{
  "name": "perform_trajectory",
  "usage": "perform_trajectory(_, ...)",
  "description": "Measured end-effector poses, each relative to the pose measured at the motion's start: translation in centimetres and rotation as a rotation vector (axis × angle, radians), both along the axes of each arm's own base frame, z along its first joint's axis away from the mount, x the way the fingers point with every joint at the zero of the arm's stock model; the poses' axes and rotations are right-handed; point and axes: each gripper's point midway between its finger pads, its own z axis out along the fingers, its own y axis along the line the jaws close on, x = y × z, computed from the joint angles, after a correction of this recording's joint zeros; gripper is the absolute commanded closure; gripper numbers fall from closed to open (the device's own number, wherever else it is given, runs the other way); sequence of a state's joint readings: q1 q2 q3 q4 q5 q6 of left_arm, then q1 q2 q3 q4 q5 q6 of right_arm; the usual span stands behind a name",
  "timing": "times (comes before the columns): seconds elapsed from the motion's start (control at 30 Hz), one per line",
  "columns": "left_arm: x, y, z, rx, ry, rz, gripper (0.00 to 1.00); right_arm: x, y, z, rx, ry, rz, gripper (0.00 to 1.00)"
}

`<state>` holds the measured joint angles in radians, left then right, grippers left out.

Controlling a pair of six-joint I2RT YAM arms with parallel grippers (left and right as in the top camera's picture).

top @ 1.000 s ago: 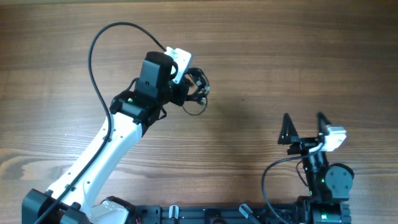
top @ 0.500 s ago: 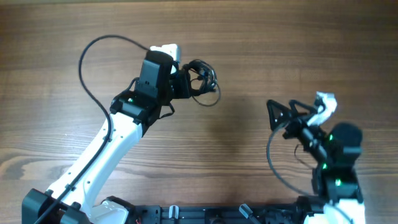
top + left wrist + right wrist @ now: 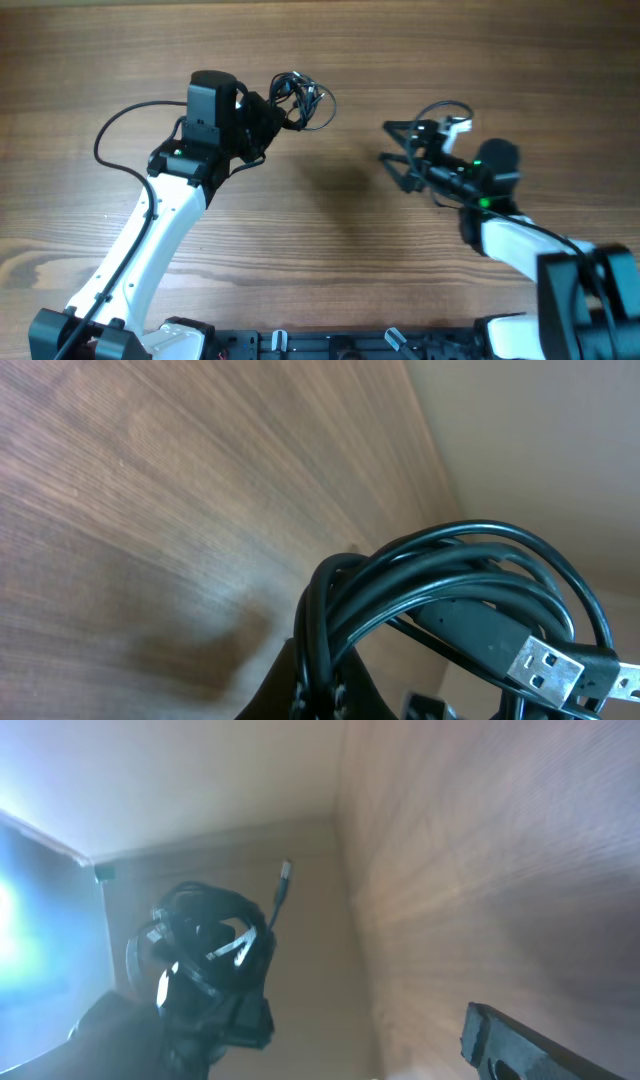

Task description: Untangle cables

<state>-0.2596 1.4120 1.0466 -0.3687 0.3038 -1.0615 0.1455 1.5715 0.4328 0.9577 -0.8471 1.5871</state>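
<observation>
The left gripper (image 3: 276, 108) was clamped on the cables (image 3: 302, 97), a black bunch of loops near the counter's far edge, left of its middle, seemingly hanging clear of the wood. A silver USB plug (image 3: 545, 665) stuck out of the bunch. The right gripper (image 3: 392, 152), fingers spread and empty, faced the bunch from the right, not touching it.

overhead looks straight down; both wrist views share the cables (image 3: 450, 622).
</observation>
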Motion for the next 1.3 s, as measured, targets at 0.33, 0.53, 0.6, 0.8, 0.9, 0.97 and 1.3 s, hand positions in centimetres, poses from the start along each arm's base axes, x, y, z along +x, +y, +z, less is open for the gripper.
perform_trajectory(0.33, -3.0, -5.8, 0.2, -0.028, 0.010, -0.168, 0.96, 0.3, 4.6, -1.6, 0.145, 0.247, -0.123, 0.25)
perform_trajectory(0.53, -4.5, -8.2, 0.1, -0.017, 0.007, -0.230, 0.96, 1.2, 3.9, -1.1, 0.218, 0.302, -0.198, 0.53)
perform_trajectory(0.6, -4.8, -8.7, 0.0, 0.001, 0.000, -0.235, 0.96, 1.4, 3.8, -0.9, 0.232, 0.303, -0.207, 0.63)
perform_trajectory(0.8, -4.9, -8.9, -0.2, 0.036, -0.015, -0.223, 0.96, 1.8, 3.9, -0.4, 0.248, 0.302, -0.215, 0.86)
perform_trajectory(0.9, -4.4, -8.4, -0.3, 0.061, -0.025, -0.192, 0.96, 1.9, 3.7, -0.6, 0.192, 0.237, -0.214, 0.94)
perform_trajectory(0.97, -3.9, -7.8, -0.2, 0.070, -0.033, -0.167, 0.96, 2.3, 3.0, -1.0, 0.104, 0.150, -0.228, 0.94)
perform_trajectory(1.3, -1.0, -3.3, 1.7, -0.016, -0.070, -0.098, 0.96, 5.3, -9.5, -7.4, -0.490, -0.079, -0.360, 0.95)
